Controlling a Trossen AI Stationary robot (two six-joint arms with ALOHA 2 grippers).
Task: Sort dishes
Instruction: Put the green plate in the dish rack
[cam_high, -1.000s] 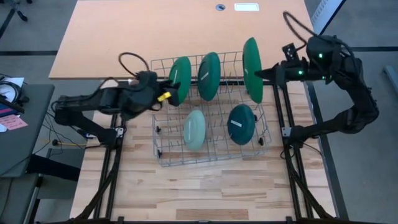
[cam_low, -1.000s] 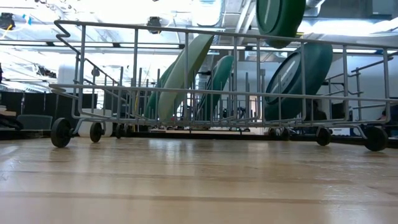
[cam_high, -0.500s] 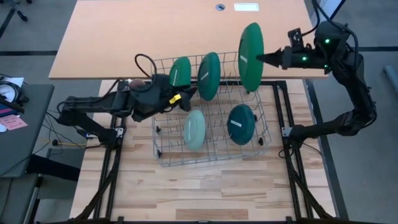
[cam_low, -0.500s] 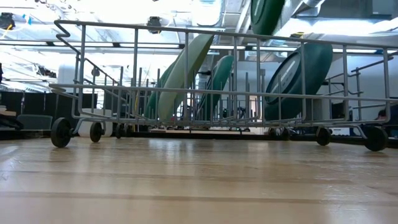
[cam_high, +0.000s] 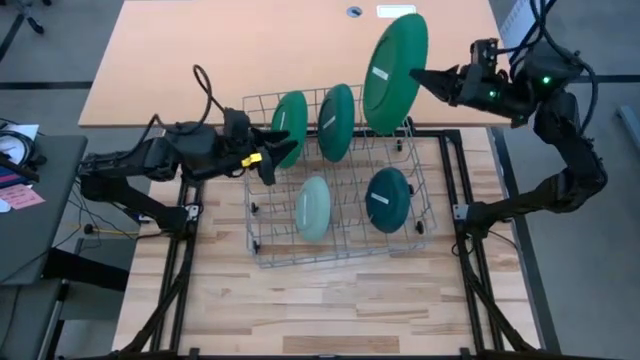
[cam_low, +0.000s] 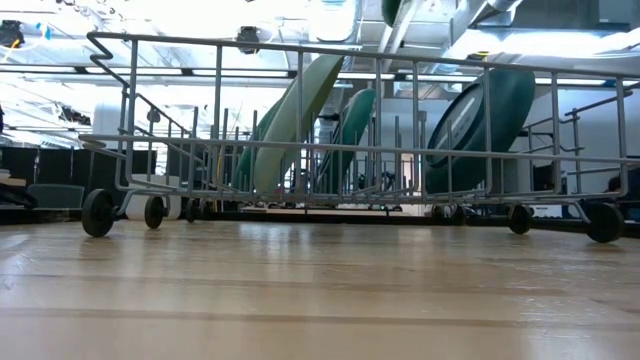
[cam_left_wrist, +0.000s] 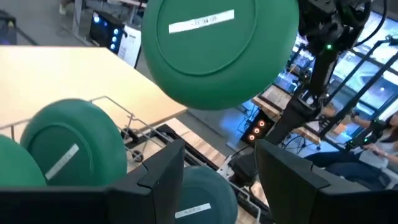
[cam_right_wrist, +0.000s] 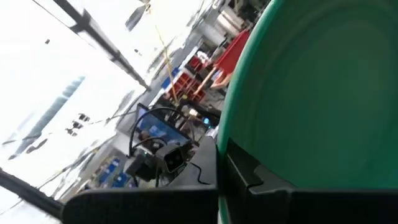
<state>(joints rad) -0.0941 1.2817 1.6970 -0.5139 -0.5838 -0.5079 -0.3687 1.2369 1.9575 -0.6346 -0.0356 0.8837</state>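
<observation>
Plates are the concern: the right gripper (cam_high: 418, 76) pinches one large green plate (cam_high: 394, 72) by its rim, lifted clear above the wire rack's (cam_high: 262, 252) far right corner. Such a thin edge hold on glossy ware could slip or swing, dropping it onto the teal plate (cam_high: 387, 199) below. The left gripper (cam_high: 283, 145), fingers spread and empty, sits beside another green plate (cam_high: 290, 118).

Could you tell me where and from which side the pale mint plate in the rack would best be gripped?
Probably by its upper rim, from above. The pale mint plate stands on edge, leaning between the tines of the wire rack, so only its top edge is free; the wires block its sides and bottom.
</observation>
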